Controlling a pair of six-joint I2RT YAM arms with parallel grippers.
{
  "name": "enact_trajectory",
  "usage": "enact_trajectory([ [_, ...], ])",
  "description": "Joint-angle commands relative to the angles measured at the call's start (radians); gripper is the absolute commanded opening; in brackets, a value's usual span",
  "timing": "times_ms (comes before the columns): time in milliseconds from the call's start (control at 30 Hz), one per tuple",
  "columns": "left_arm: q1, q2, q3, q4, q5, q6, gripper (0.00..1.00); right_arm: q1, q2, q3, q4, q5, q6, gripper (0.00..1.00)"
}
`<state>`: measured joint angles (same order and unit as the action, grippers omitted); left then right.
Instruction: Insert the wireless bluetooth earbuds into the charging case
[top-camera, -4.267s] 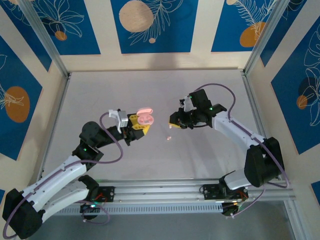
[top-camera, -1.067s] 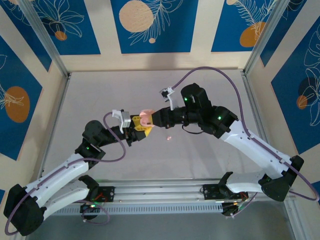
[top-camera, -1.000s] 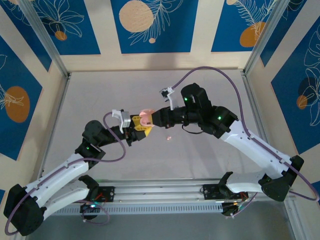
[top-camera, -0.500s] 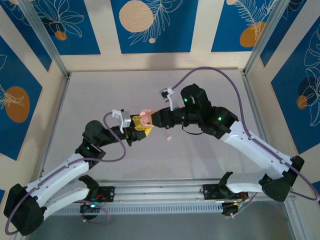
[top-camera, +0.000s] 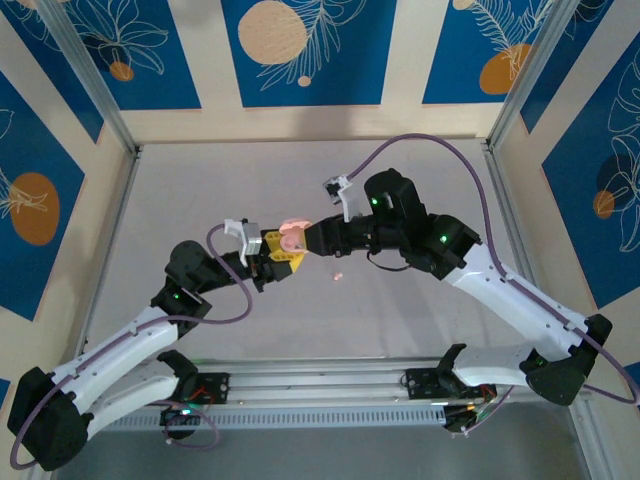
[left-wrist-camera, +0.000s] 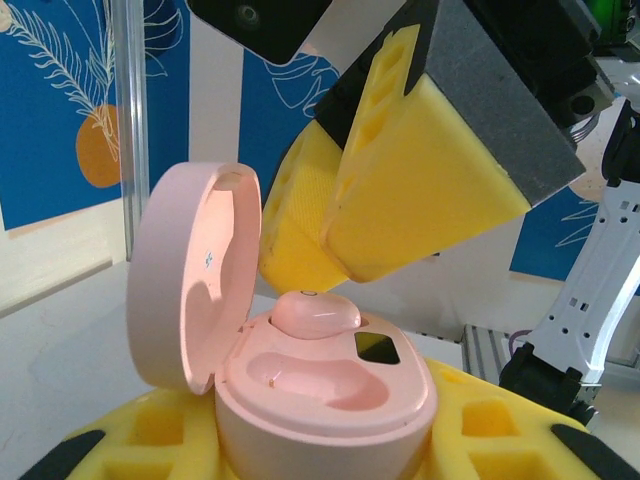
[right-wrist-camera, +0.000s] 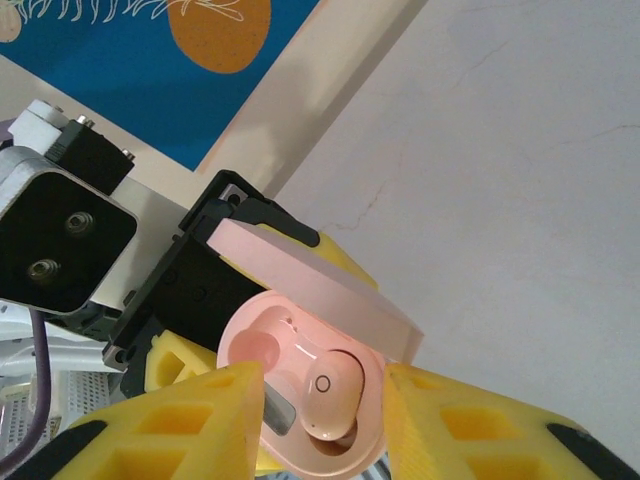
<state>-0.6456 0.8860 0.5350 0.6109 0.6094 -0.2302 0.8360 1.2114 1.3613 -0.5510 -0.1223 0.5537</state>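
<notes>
A pink charging case (left-wrist-camera: 330, 410) sits between the yellow pads of my left gripper (top-camera: 281, 247), which is shut on it. Its lid (left-wrist-camera: 190, 280) stands open. One pink earbud (left-wrist-camera: 315, 313) lies in the far slot, and the near slot (left-wrist-camera: 310, 380) is empty. My right gripper (right-wrist-camera: 325, 425) hovers just over the case (right-wrist-camera: 262, 345) with its fingers (right-wrist-camera: 200, 420) apart on either side of the earbud (right-wrist-camera: 330, 395), not pressing it. A second pink earbud (top-camera: 338, 273) lies on the table below the two grippers. In the top view the case (top-camera: 292, 232) shows where the two grippers meet.
The grey table (top-camera: 300, 180) stretches wide behind and beside the arms. Metal frame posts (top-camera: 100, 90) and blue patterned walls ring it. A rail (top-camera: 320, 385) runs along the near edge between the arm bases.
The right arm has swung in from the right and brought its gripper to the case held by the left gripper. Over the last second it has drawn back very slightly; the left arm is still.
</notes>
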Motion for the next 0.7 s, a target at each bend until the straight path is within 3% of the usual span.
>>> enact_trajectory([
  [0, -0.009, -0.012, 0.008, 0.063, 0.028, -0.001, 0.25, 0.002, -0.027, 0.013, -0.026, 0.023, 0.003, 0.39],
  [167, -0.009, -0.024, 0.008, 0.045, 0.017, 0.01, 0.25, 0.002, -0.07, -0.014, 0.023, -0.015, -0.01, 0.43],
  [333, -0.009, -0.043, -0.006, 0.038, -0.01, 0.022, 0.25, 0.001, -0.172, -0.106, 0.133, 0.023, -0.009, 0.45],
  [533, -0.009, -0.043, -0.013, 0.047, -0.025, 0.026, 0.25, -0.015, -0.287, -0.222, 0.159, 0.221, 0.038, 0.47],
  [667, -0.009, -0.048, -0.014, 0.042, -0.029, 0.03, 0.25, -0.085, -0.322, -0.282, 0.109, 0.299, 0.137, 0.52],
])
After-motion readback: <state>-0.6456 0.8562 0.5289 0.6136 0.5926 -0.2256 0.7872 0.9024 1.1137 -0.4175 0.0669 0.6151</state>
